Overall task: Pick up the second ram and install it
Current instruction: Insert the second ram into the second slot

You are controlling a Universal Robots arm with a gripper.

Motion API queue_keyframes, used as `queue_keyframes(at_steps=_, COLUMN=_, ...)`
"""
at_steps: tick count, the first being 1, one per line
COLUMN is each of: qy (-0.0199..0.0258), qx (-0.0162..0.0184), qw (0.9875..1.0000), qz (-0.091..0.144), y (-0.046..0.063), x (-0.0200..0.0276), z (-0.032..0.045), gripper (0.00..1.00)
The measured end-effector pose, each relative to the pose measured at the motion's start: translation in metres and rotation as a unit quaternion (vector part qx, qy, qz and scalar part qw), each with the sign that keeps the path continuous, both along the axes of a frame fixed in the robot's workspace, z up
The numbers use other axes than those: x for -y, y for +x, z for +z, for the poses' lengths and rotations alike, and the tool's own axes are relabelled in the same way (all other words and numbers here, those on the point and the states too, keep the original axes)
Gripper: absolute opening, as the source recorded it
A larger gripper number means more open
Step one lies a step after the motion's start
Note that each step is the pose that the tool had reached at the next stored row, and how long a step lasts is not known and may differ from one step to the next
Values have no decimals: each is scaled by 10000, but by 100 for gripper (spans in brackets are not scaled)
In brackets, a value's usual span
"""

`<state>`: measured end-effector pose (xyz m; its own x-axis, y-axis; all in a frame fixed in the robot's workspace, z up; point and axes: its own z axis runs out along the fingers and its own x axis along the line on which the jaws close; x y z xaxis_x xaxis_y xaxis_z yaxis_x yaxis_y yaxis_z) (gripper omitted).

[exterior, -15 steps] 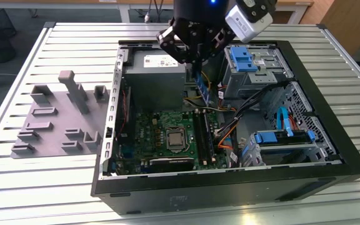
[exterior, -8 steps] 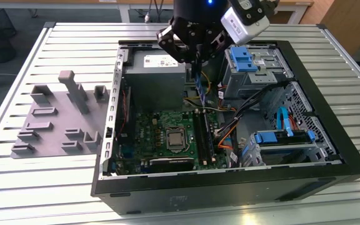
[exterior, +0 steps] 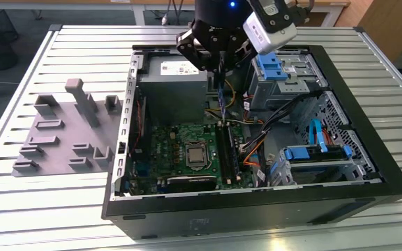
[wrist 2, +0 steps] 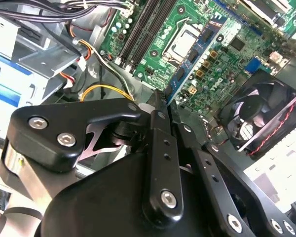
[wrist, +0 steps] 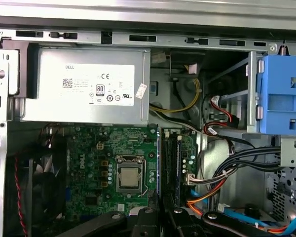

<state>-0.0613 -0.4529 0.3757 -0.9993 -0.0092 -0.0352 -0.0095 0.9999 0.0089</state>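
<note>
I have the gripper (exterior: 219, 57) hanging over the open computer case (exterior: 368, 157), above the motherboard (exterior: 180, 151), with its fingers (wrist 2: 160, 123) drawn together on the second ram (exterior: 221, 97), which I see as a thin blue-green strip hanging below them in the exterior view. In the second wrist view the same stick (wrist 2: 195, 61) runs out from between the fingers towards the board, edge on. What matters to me here is alignment: the stick's long axis runs roughly in line with the long black memory slots (exterior: 229, 151), and those slots lie below the gripper, just beside the processor socket (exterior: 196, 155) on the exterior view's right. The stick's lower end looks apart from the slots, so I judge it not yet seated. In the first wrist view the slots (wrist: 170, 158) sit almost in line with the gripper's base. The grey holder tray (exterior: 61, 136) rests on the tabletop (exterior: 19, 209), well apart on the exterior view's left.
</note>
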Motion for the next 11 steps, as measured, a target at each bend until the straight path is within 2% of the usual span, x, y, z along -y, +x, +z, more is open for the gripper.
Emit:
queue_keyframes(at_steps=4, qy=0, qx=-77, qw=10000, qz=-13, y=38, x=0, z=-35, gripper=14)
queue_keyframes(at_steps=6, qy=0, qx=-105, qw=9999, qz=-18, y=62, x=0, z=-52, gripper=14)
queue_keyframes(at_steps=11, qy=0, qx=-113, qw=9999, qz=-43, y=83, x=0, z=-122, gripper=14)
